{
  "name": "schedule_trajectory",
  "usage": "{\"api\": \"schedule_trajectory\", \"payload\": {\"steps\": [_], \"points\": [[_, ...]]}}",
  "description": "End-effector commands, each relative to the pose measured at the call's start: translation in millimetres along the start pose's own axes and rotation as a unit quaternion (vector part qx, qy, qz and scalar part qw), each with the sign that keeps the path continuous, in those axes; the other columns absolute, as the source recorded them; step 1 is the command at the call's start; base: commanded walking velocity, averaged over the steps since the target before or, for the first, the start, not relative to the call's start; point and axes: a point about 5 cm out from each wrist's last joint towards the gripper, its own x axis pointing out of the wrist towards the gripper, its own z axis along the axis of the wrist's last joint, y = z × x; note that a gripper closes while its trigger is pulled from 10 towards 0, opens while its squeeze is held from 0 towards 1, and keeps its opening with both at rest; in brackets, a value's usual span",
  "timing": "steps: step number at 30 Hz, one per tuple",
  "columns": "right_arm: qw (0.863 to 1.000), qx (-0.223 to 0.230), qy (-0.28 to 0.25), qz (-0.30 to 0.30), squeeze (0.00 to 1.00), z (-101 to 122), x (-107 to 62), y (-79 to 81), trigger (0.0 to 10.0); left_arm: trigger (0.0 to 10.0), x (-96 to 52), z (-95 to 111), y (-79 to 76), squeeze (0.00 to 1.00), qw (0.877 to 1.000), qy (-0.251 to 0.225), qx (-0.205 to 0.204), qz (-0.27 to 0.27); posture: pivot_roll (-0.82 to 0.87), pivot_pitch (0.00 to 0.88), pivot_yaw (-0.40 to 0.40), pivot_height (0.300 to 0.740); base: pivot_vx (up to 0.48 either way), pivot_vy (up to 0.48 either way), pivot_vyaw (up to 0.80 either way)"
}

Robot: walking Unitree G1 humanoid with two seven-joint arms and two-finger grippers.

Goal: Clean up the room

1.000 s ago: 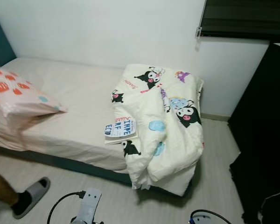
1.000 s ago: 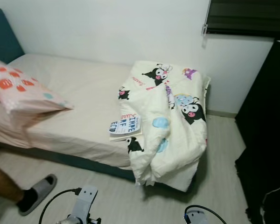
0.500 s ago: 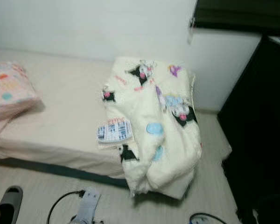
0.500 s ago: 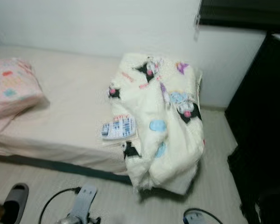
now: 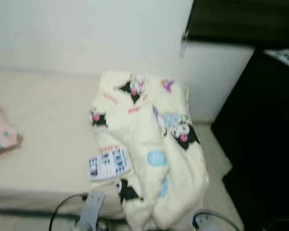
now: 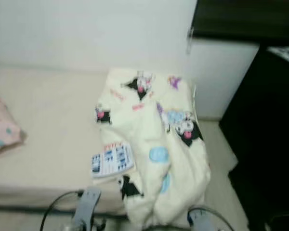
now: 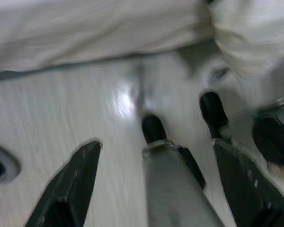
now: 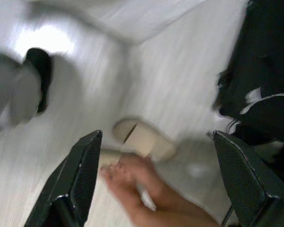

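— Quilt (image 5: 151, 154) with cartoon prints: where?
— Crumpled at frame centre, draped off the bed's (image 5: 43, 139) end; a booklet (image 5: 110, 162) lies just left of it, a pink pillow (image 5: 1, 135) at the left edge.
— Grippers?
— Left gripper (image 7: 156, 189) and right gripper (image 8: 156, 179) both spread wide over the pale floor (image 7: 61, 104); a person's bare foot (image 8: 142, 194) and a beige slipper (image 8: 144, 139) lie under the right one.

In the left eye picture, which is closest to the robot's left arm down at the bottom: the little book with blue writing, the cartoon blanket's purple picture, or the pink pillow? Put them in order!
Measured from the silver left arm at the bottom edge:
1. The small white booklet with blue print, on the bed just above the arm.
2. The pink pillow, far off to the left edge.
3. The purple picture on the cream cartoon-print blanket, up near the wall.
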Motion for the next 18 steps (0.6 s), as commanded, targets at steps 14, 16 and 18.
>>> {"api": "schedule_trajectory", "payload": {"steps": [14, 16, 18], "points": [[1.000, 0.007, 0.024, 0.002, 0.00, -11, -0.9, 1.4, 10.0, 10.0, -2.7, 7, 3.4, 0.00, 0.995, -0.081, -0.054, 0.020, -0.12, 0.092, -0.014, 0.740, 0.000, 0.000, -0.55], [1.000, 0.013, 0.023, -0.001, 0.00, -11, -0.9, 1.3, 10.0, 10.0, -1.4, 33, 4.5, 0.00, 0.992, -0.117, -0.041, 0.012, -0.12, 0.091, -0.009, 0.740, 0.000, 0.000, -0.77], [1.000, 0.015, 0.022, -0.005, 0.00, -11, -0.9, 1.0, 10.0, 10.0, -1.0, 47, 3.6, 0.00, 0.990, -0.137, -0.041, 0.005, -0.13, 0.090, -0.009, 0.740, 0.000, 0.000, -0.77]]}}
